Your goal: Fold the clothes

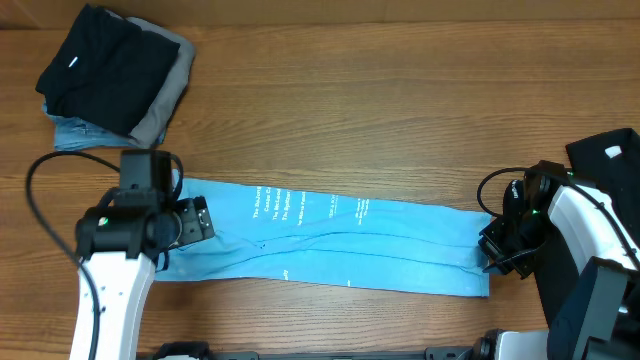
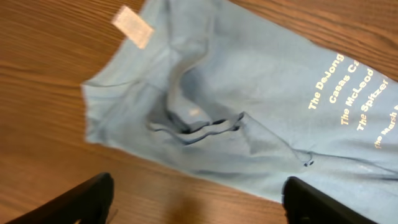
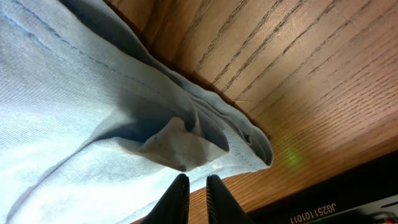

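Dev: left gripper (image 1: 203, 220) overhead, lower left, over the light blue T-shirt (image 1: 330, 240) strip's left end; right gripper (image 1: 492, 250) at its right end; black garment (image 1: 105, 65) upper left
Ops: left wrist: jaws wide, empty. Right wrist: nearly closed, gripping nothing, at the hem

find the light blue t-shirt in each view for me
Overhead: the light blue t-shirt lies as a long strip across the lower middle.
Left wrist: it fills the upper right, white label at top.
Right wrist: it fills the left, edge bunched.
Shared landmark: the wooden table beneath it.
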